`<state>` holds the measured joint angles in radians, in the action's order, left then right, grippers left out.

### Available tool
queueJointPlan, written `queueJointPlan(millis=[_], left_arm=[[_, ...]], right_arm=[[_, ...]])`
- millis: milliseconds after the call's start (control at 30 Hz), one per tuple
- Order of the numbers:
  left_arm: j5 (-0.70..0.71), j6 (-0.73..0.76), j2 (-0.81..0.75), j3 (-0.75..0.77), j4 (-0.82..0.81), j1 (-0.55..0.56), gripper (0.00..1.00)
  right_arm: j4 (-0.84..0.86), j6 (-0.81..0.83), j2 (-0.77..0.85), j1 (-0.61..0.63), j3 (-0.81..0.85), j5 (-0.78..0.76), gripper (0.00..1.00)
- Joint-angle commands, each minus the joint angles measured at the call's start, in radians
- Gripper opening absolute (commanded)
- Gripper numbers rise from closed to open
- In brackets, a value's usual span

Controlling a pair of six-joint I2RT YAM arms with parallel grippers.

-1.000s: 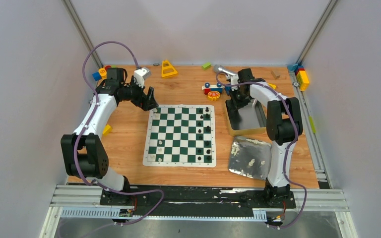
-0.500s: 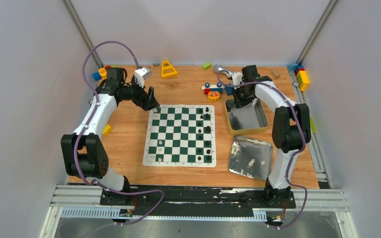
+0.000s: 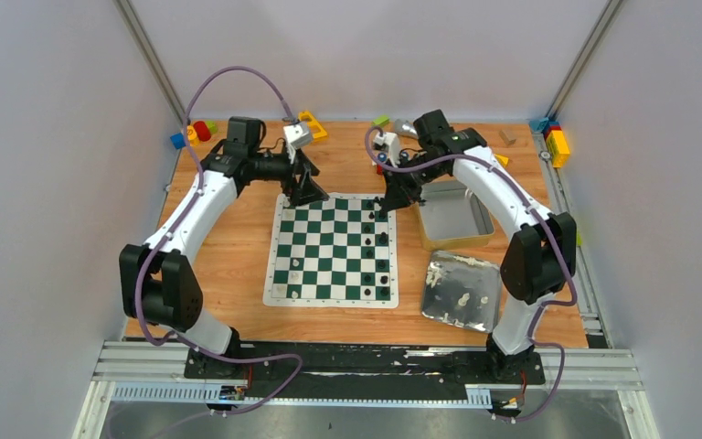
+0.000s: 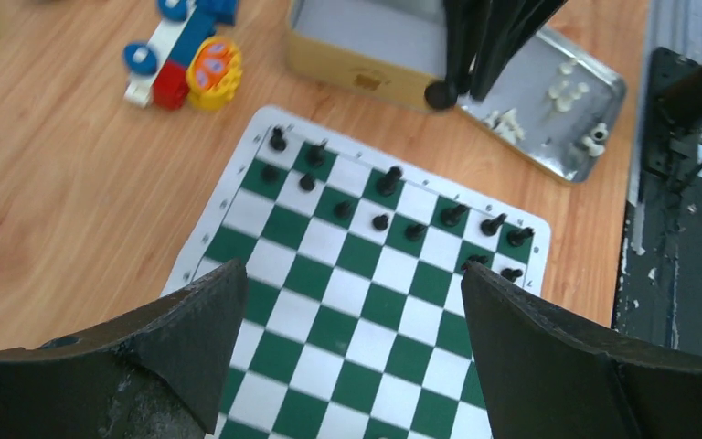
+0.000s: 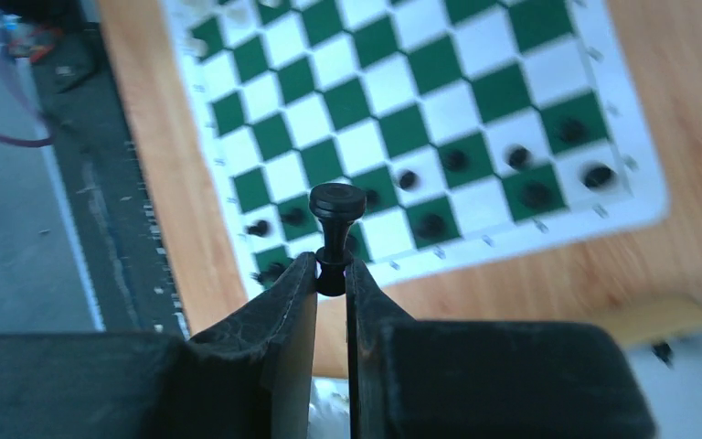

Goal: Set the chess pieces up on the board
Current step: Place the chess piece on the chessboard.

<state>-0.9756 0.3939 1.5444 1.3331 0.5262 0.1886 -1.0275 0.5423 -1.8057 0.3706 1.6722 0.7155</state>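
Gripping a half-hidden black chess piece (image 5: 336,203) is the right claw (image 5: 331,267); left claw (image 4: 352,274) gapes empty

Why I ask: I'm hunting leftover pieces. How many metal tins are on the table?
2. An open gold-sided tin sits right of the board, beside its far half; a flat silver tin lies nearer the arm bases, holding white pieces. None look hidden.
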Motion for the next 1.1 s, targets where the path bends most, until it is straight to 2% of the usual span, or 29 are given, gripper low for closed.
queueJointPlan(millis=[0,167,467,667,1067], left_arm=[[-0.136,0.092,-0.01,0.048,-0.07,0.074,0.92],[-0.192,0.226,-0.004,0.06,-0.018,0.124,0.86],[-0.203,0.261,0.025,0.092,-0.015,0.179,0.69],[-0.228,0.272,0.045,0.092,-0.007,0.201,0.66],[-0.277,0.422,0.102,0.162,0.122,0.219,0.59]], right_arm=[[-0.081,0.037,-0.036,0.056,0.122,0.244,0.0],[-0.156,0.035,-0.102,0.066,0.239,0.363,0.0],[-0.191,0.039,-0.139,0.075,0.277,0.398,0.0],[-0.193,0.039,-0.142,0.077,0.272,0.407,0.0],[-0.205,0.047,-0.143,0.084,0.258,0.421,0.0]])
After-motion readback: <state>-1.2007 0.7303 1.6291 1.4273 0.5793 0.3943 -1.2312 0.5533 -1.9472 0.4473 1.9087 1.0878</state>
